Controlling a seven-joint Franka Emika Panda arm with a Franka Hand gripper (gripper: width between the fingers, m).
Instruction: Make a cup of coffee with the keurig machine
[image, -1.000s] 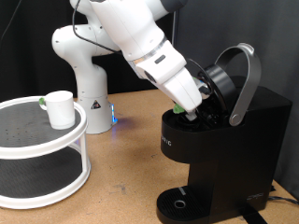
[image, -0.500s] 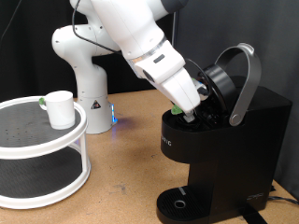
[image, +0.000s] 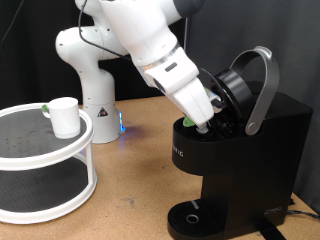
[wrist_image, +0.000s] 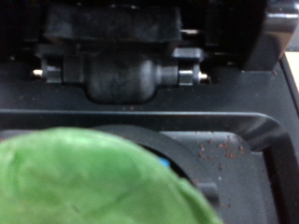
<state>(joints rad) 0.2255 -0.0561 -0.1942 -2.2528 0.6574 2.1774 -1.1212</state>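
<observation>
The keurig machine stands at the exterior view's right with its lid and grey handle raised. My gripper reaches into the open pod bay, shut on a small dark pod with a green top. In the wrist view that green top fills the near field, blurred, just over the round pod holder of the keurig machine; my fingers do not show there. The white cup sits on the top tier of a white round rack at the exterior view's left, far from the gripper.
A small green bit is on the cup's handle. The arm's white base stands behind the rack with a blue light near it. The round drip tray at the machine's foot holds nothing. The table is brown wood.
The gripper with the pod has eased slightly lower into the pod bay. The cup, the rack and the lid have not moved.
</observation>
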